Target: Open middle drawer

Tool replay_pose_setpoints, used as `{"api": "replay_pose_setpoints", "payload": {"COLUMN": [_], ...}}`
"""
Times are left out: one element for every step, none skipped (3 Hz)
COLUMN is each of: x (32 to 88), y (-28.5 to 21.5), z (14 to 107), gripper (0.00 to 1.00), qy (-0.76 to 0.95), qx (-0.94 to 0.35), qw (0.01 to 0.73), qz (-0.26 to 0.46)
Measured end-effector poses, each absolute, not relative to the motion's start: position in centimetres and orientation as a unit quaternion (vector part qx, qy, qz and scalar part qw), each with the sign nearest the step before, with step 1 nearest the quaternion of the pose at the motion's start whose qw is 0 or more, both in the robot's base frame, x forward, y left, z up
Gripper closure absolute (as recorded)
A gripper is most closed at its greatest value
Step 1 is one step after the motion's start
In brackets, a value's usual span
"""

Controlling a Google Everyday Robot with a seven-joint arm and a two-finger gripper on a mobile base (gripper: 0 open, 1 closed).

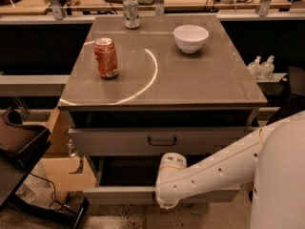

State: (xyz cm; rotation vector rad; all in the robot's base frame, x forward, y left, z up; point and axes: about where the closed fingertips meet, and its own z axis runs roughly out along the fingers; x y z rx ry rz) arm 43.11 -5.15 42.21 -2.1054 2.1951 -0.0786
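Observation:
The middle drawer (119,193) is the shallow grey front low on the cabinet. It stands pulled out toward me, and its dark inside (128,171) shows behind the front. Its handle is hidden by my arm. My gripper (165,200) is at the centre of that drawer front, at the end of the white arm (214,168) that reaches in from the right. The wrist covers it. Above is the taller grey drawer (105,141) with a dark loop handle (162,140).
On the cabinet top (205,80) stand a red soda can (106,57), a pale can (131,12) at the back and a white bowl (191,37). A wooden box (62,168) and a dark seat (19,144) stand at left. Small bottles (261,67) are at right.

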Motion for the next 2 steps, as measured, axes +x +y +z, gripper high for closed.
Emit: {"api": "replay_pose_setpoints", "payload": {"x": [41.7, 41.17], "y": [-5.3, -5.29], "z": [43.18, 43.52], "gripper": [1.0, 1.0], "qy": [0.723, 0.723], "qx": [-0.688, -0.689], "qw": [0.048, 0.045], "qz": [-0.032, -0.033]}}
